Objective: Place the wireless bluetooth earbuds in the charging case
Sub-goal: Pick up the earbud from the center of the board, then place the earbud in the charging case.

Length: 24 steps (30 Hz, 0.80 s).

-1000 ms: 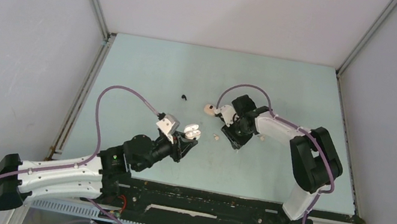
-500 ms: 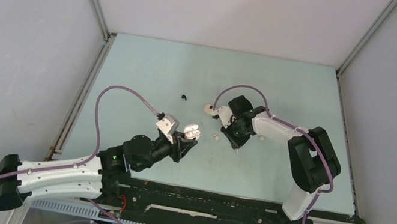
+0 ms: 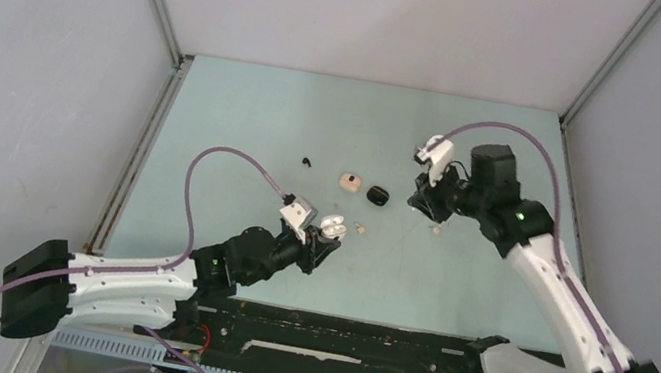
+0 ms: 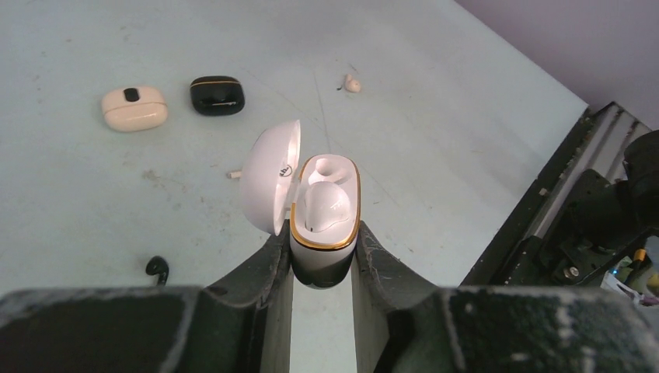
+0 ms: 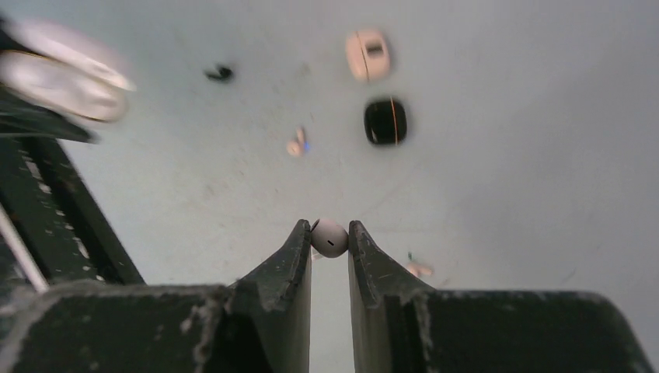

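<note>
White gold-rimmed case (image 4: 321,261); black case (image 4: 217,95); beige-pink case (image 4: 134,108); white earbud (image 5: 329,237); pale blue-green table (image 4: 466,93)

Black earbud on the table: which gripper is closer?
Left. The left gripper, holding the white case, sits near the black earbud; the right gripper is farther off, past the black case.
</note>
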Each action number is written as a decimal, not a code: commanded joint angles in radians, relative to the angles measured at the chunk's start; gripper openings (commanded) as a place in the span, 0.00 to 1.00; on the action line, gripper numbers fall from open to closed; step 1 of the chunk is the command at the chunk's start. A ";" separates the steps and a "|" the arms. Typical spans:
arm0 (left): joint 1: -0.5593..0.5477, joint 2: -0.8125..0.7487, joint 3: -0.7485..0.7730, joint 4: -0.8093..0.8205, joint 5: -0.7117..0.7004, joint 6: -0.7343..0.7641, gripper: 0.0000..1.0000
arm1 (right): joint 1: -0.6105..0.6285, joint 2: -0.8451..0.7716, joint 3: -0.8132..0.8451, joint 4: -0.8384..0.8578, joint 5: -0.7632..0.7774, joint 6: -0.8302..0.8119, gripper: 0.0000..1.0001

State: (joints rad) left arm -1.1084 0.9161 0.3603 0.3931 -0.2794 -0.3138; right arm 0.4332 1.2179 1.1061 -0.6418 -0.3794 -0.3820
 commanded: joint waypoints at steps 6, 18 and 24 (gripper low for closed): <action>0.081 0.115 -0.048 0.467 0.259 0.010 0.00 | 0.004 -0.166 -0.005 0.256 -0.460 0.068 0.00; 0.114 0.308 0.043 0.759 0.333 -0.161 0.00 | 0.092 -0.082 0.026 0.564 -0.279 0.091 0.00; 0.114 0.315 0.071 0.745 0.287 -0.170 0.00 | 0.101 -0.042 0.108 0.532 -0.255 0.069 0.00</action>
State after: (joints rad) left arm -0.9989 1.2308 0.3939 1.0687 0.0425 -0.4557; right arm 0.5262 1.1591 1.1366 -0.1680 -0.6727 -0.3065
